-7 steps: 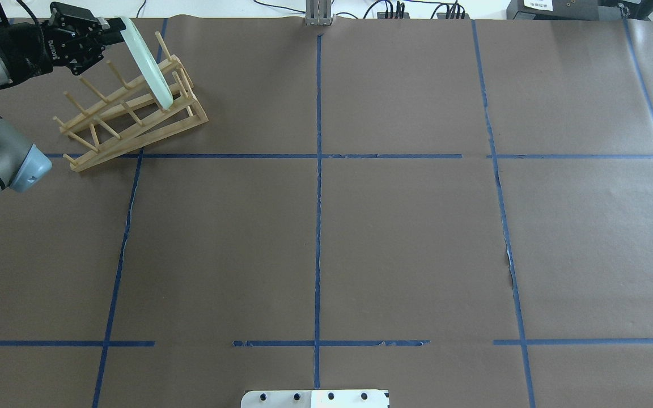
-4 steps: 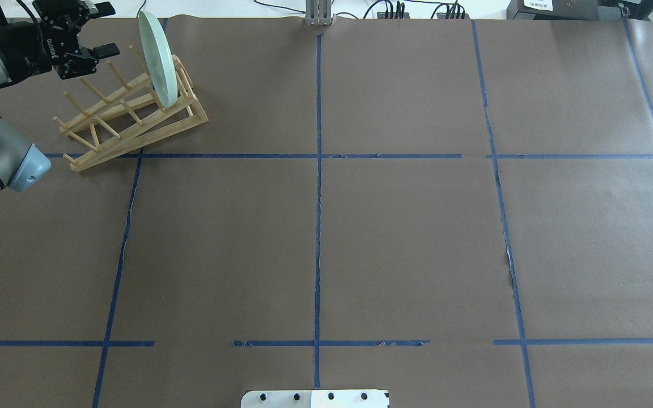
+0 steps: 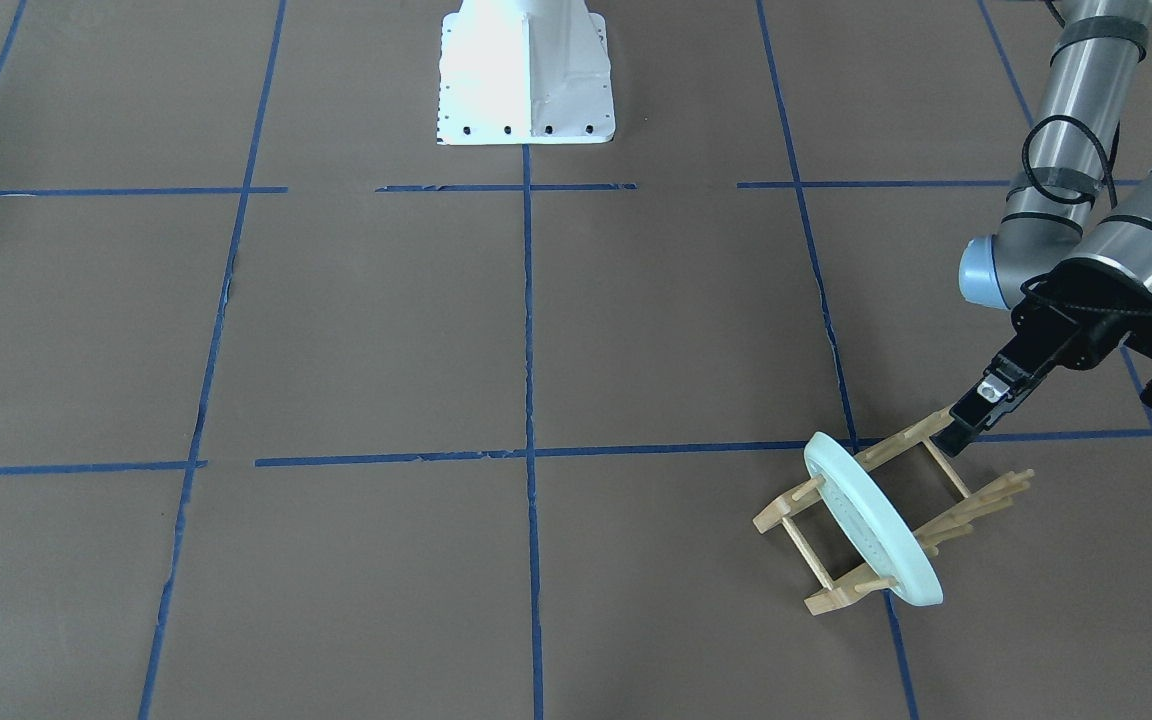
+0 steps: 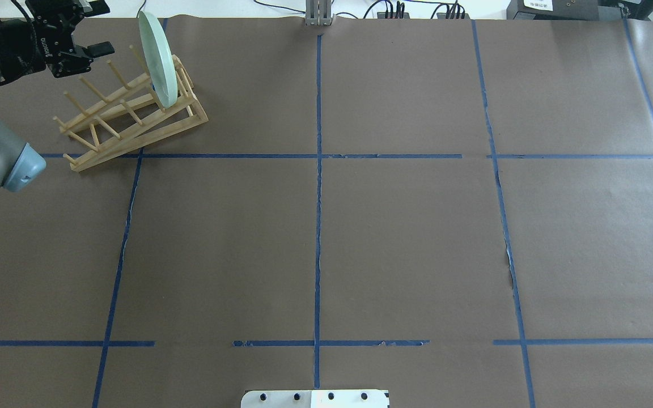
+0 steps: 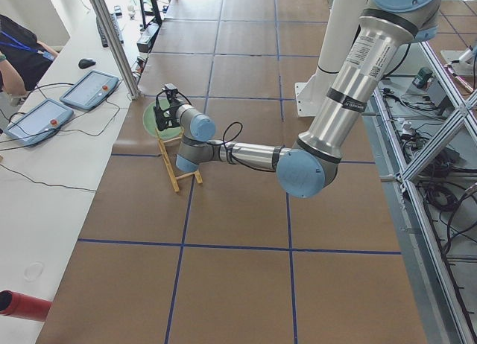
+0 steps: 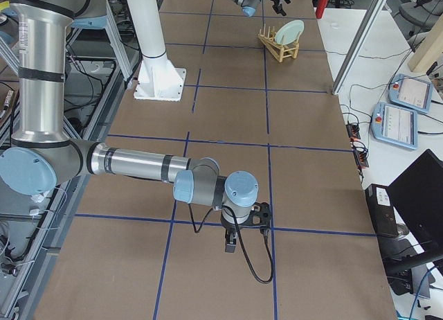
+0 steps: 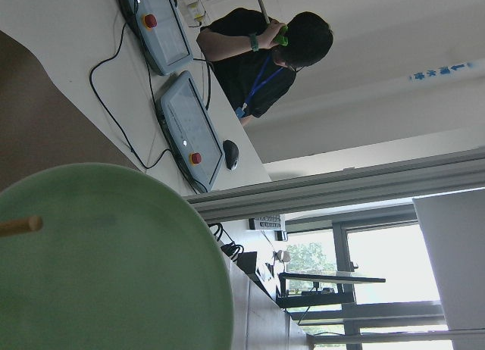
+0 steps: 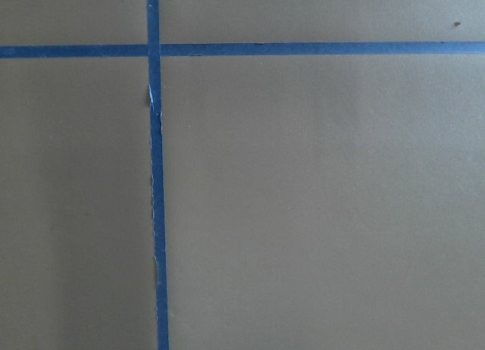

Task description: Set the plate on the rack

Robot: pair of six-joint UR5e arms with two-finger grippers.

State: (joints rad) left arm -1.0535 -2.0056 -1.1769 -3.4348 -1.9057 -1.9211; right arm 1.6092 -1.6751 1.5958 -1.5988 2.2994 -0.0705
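Observation:
The pale mint-green plate (image 4: 157, 59) stands on edge in the light-wood rack (image 4: 134, 116) at the table's far left, leaning between pegs at the rack's far end. It also shows in the front view (image 3: 871, 530) on the rack (image 3: 836, 560). My left gripper (image 4: 101, 28) is open and empty, just left of the plate and apart from it; in the front view (image 3: 1066, 405) one finger (image 3: 971, 415) hovers over the rack's rail. The left wrist view shows the plate's face (image 7: 114, 267) and a peg (image 7: 19, 226). My right gripper (image 6: 239, 230) hangs low over the paper far away; it is open.
Brown paper with blue tape lines (image 4: 318, 170) covers the table. The white robot base (image 3: 524, 70) stands at the near middle edge. A metal post (image 4: 318, 14) stands at the far edge. An operator (image 7: 258, 51) and two tablets (image 5: 67, 98) are beyond the table.
My left gripper has opened, let go of the plate and drawn back to the left. The plate has tipped further over and rests in the rack.

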